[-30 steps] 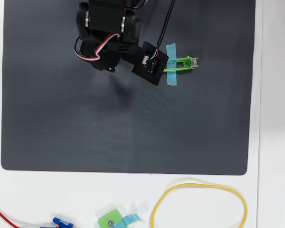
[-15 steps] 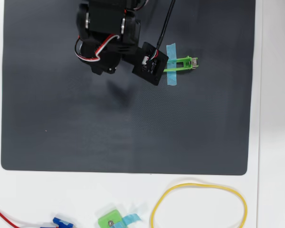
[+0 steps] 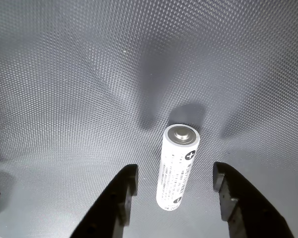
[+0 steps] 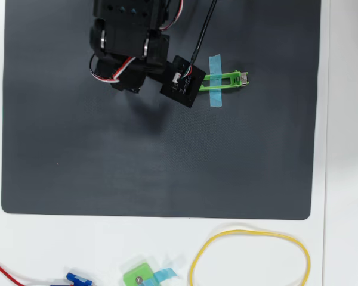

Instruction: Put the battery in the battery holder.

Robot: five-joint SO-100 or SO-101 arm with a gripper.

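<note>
Silver-white and printed, the battery (image 3: 178, 167) is standing upright on the dark textured mat (image 3: 64, 74) in the wrist view, its grey capped end facing the camera and its long axis running away from the lens. The tool (image 3: 175, 188) is spreading its two black fingers (image 3: 120, 198) to either side of the cell, with clear gaps on both sides and no contact. The battery is sitting midway between them, so a straight closing should be catching it across its width.

Overhead, the arm is covering the battery entirely. The battery holder (image 4: 227, 79) is lying just right of the wrist, its long axis running left to right, crossed by light blue tape (image 4: 215, 80), with nothing seated in its visible part.
</note>
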